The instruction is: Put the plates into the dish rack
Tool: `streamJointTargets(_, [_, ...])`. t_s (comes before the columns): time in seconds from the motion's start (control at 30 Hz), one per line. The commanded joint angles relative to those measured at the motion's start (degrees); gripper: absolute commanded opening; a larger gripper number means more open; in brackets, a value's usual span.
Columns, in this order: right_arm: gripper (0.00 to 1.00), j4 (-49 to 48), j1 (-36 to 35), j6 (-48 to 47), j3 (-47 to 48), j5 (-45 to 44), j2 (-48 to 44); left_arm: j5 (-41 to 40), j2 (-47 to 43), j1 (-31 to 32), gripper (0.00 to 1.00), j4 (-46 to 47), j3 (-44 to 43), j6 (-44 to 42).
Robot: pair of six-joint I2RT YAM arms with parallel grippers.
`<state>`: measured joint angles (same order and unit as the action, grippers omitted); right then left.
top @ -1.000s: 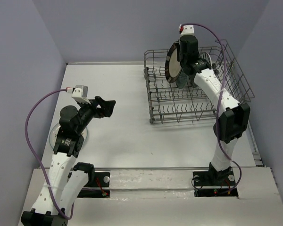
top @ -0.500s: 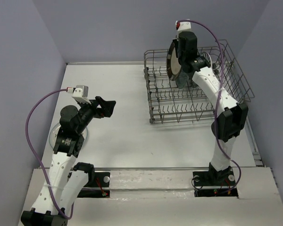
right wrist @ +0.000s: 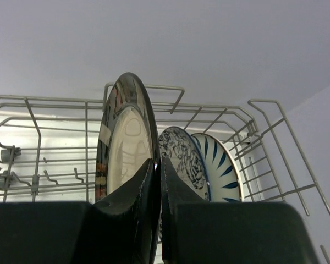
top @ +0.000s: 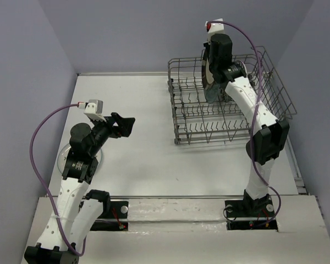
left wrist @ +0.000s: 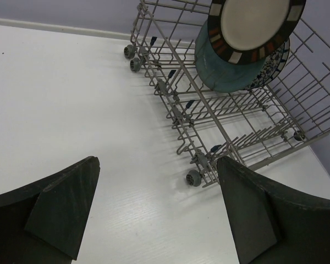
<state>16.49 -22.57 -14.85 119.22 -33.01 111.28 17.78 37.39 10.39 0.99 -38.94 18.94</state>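
Note:
My right gripper is shut on the rim of the brown-rimmed cream plate and holds it on edge above the back of the grey wire dish rack. In the right wrist view the held plate stands just left of the blue-floral plate and the striped plate, both upright in the rack. The left wrist view shows the teal plate upright below the held plate. My left gripper is open and empty above the table, left of the rack. A white plate lies flat under my left arm.
The rack stands at the back right on small grey wheels, close to the right wall. Its front rows of tines hold nothing. The side walls close in the table on the left and right.
My right gripper has lifted the brown-rimmed plate a little higher over the rack and turned it more edge-on to the top camera. My left arm has not moved.

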Motion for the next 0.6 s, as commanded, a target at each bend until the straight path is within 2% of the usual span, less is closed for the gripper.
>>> streamJointTargets(0.0, [0.07, -8.58, 0.07, -0.27, -0.21, 1.55, -0.02, 0.41, -0.30, -0.02, 0.99, 1.82, -0.70, -0.74])
streamJointTargets(0.17, [0.07, -9.55, 0.07, -2.37, -6.00, 6.11, -0.28, 0.68, -0.38, 0.07, 0.99, 1.82, -0.70, -0.66])
streamJointTargets(0.4, [0.08, -14.64, 0.07, -1.94, -17.16, 4.55, -2.47, 0.94, -0.12, -0.02, 0.99, 1.99, -0.70, -0.48])
streamJointTargets(0.47, [0.14, -15.17, 0.07, -0.53, -17.70, 3.66, -2.91, 1.20, -0.03, 0.07, 0.99, 2.08, -0.61, -0.48])
streamJointTargets(0.5, [0.23, -15.17, 0.07, -0.27, -17.88, 3.66, -3.18, 1.29, -0.12, 0.07, 0.99, 2.17, -0.61, -0.48])
streamJointTargets(0.57, [0.33, -15.17, 0.07, 0.08, -17.97, 3.75, -3.79, 1.38, 0.05, 0.07, 0.99, 2.17, -0.61, -0.48])
